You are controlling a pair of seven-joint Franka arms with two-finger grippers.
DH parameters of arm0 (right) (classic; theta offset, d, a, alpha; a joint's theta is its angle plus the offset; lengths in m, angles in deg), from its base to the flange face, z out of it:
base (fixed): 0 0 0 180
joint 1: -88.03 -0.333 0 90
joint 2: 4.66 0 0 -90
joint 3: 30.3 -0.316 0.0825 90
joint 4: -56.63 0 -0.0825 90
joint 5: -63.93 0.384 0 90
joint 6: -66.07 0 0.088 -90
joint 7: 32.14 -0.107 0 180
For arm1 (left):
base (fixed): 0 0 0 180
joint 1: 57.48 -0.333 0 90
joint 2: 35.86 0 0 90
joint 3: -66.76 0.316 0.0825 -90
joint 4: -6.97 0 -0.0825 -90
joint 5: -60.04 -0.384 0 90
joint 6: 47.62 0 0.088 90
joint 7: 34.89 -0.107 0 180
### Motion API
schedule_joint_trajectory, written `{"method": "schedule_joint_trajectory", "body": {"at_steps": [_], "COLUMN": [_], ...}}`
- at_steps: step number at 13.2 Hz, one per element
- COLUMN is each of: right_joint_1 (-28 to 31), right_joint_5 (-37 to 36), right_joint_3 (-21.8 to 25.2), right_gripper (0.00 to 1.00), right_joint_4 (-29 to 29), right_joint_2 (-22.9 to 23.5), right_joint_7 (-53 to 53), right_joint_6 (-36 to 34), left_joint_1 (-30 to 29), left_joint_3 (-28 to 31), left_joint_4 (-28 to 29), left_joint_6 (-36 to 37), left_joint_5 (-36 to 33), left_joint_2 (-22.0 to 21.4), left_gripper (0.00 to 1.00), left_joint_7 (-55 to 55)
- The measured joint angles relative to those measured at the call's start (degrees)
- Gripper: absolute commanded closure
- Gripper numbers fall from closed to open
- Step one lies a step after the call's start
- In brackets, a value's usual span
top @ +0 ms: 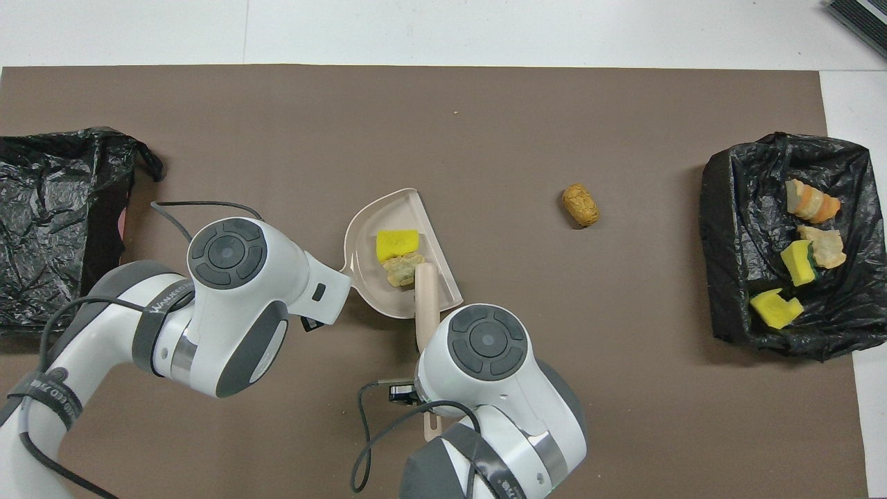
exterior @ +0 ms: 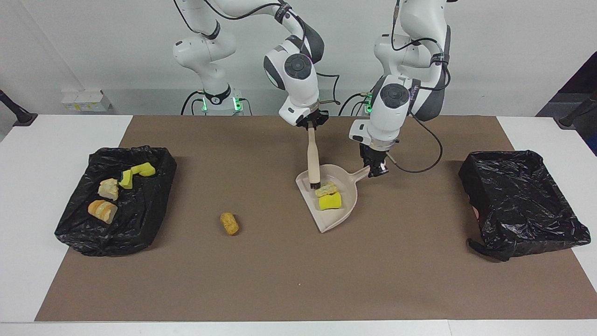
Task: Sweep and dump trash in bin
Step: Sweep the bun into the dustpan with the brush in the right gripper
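Far from you on the brown mat [exterior: 289,280] lies one golden lump [exterior: 229,223]. Four trash pieces [exterior: 108,189] sit in the black-lined bin [exterior: 154,219] at the right arm's end. Mid-table, your right gripper [exterior: 311,125] pinches the brush [exterior: 313,161] over the dustpan [exterior: 347,205], which carries two pieces [exterior: 329,201]; your left gripper [exterior: 376,171] clamps the dustpan's handle. A second lined bin [exterior: 527,219] sits at the left arm's end.
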Motion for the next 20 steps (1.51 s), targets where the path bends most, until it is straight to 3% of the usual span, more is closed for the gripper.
{"method": "schedule_joint_trajectory", "body": {"at_steps": [6, 12, 16, 20], "right_joint_1": [5.56, 20.07, 27.27, 33.76], "right_joint_5": [-11.13, -17.72, -23.66, -23.93], "right_joint_3": [0.87, 1.34, 1.35, 1.38], "right_gripper": [1.0, 1.0, 1.0, 1.0], "right_joint_4": [-2.23, -5.33, -5.08, -1.69], "right_joint_2": [0.34, -0.66, -0.08, 0.79], "right_joint_7": [1.42, 14.83, 22.9, 30.9], "right_joint_6": [-1.86, -8.84, -8.69, -4.08], "left_joint_1": [-1.01, -1.14, -1.12, -1.33], "left_joint_3": [0.48, 0.36, 0.31, 0.42], "left_joint_4": [0.07, 0.12, 0.15, 0.15], "left_joint_6": [-2.64, -2.85, -2.85, -2.86], "left_joint_5": [0.04, 0.05, 0.05, 0.05], "left_joint_2": [0.07, 0.08, 0.08, 0.09], "left_gripper": [1.0, 1.0, 1.0, 1.0], "left_joint_7": [4.86, 5.32, 5.63, 5.88]}}
